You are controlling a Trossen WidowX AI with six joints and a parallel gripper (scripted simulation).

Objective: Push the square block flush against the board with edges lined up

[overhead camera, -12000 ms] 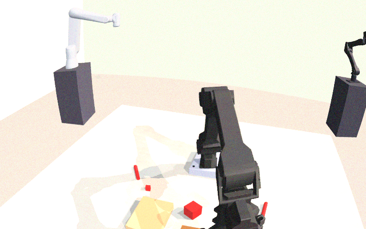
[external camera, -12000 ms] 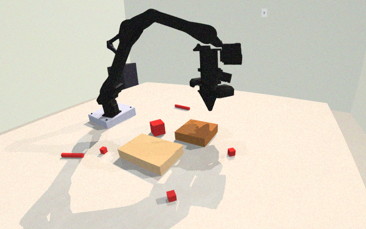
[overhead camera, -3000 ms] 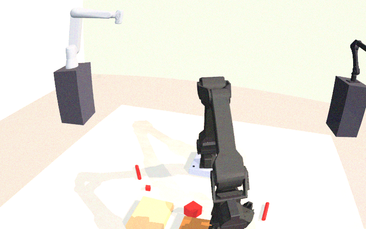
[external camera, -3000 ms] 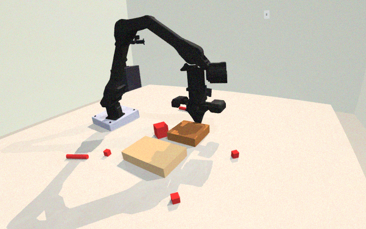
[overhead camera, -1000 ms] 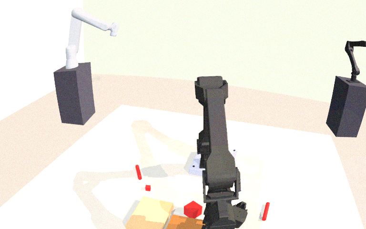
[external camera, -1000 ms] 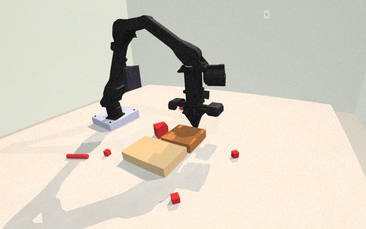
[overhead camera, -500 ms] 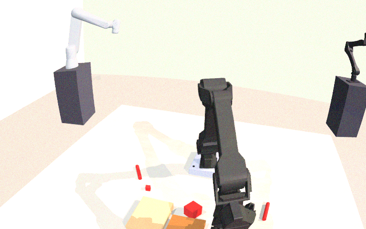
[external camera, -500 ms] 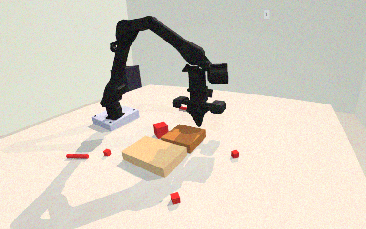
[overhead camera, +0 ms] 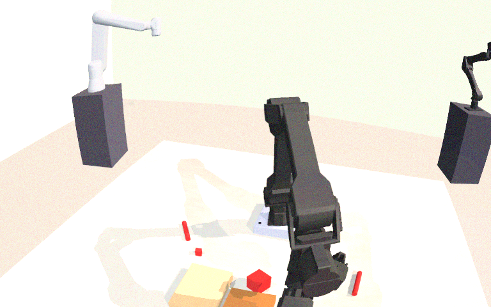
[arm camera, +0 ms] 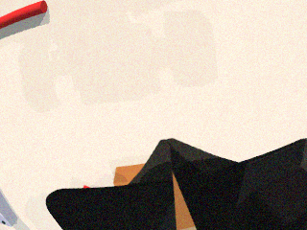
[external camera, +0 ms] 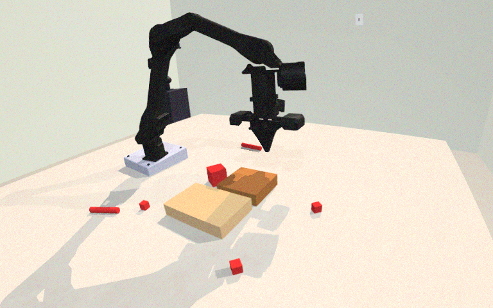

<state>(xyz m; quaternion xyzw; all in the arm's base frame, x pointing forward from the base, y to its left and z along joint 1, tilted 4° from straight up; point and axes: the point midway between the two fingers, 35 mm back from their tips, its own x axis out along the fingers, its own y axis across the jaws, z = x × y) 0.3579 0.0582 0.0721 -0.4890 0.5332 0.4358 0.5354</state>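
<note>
End effector (external camera: 267,145) (arm camera: 167,145) pressed together, empty, above the worktop (overhead camera: 405,235) (external camera: 363,254) (arm camera: 259,72).
The pale wooden slab (overhead camera: 204,280) (external camera: 198,201) lies just beside the brown wooden slab (overhead camera: 253,299) (external camera: 254,183) (arm camera: 126,174).
</note>
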